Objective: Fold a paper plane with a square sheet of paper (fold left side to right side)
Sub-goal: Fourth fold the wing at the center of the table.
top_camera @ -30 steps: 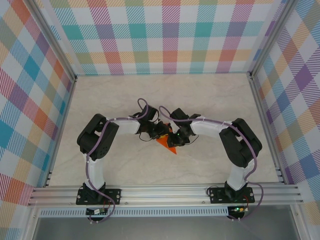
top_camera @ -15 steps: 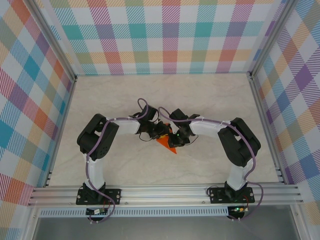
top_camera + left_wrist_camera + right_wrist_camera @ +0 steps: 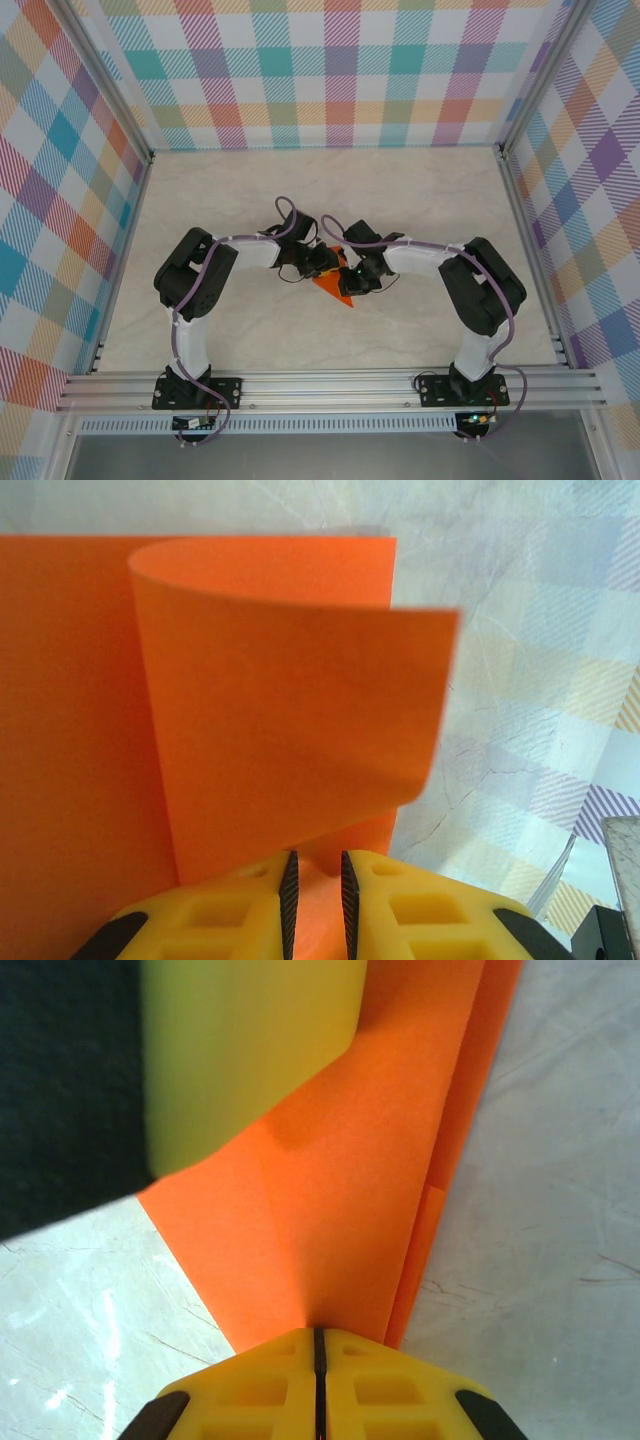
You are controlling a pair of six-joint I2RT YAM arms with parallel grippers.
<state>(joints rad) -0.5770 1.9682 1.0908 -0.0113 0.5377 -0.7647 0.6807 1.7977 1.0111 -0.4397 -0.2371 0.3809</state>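
Seen from above, two black robot arms reach inward and meet at the middle of a pale marbled table (image 3: 230, 190), which is enclosed by pastel plaid walls (image 3: 330, 70). Between the arm tips lies a sheet of orange paper (image 3: 337, 290), partly folded, with a pointed corner sticking out toward the near edge of the table.

The left gripper (image 3: 315, 870) is nearly closed. Its yellow fingers (image 3: 420, 910) stand a narrow slit apart, and orange paper shows beyond that slit, but it does not grip the sheet. In its wrist view, a flap of the paper (image 3: 290, 720) curls up and over the flat part beneath, its free edge hanging above the table.

The right gripper (image 3: 317, 1340) has its yellow fingertips pressed together and pinches the sheet's layered edge. In its wrist view, the creased paper fans out from the tips, and a yellow finger of the left gripper (image 3: 240, 1050) sits blurred over the paper's far part.
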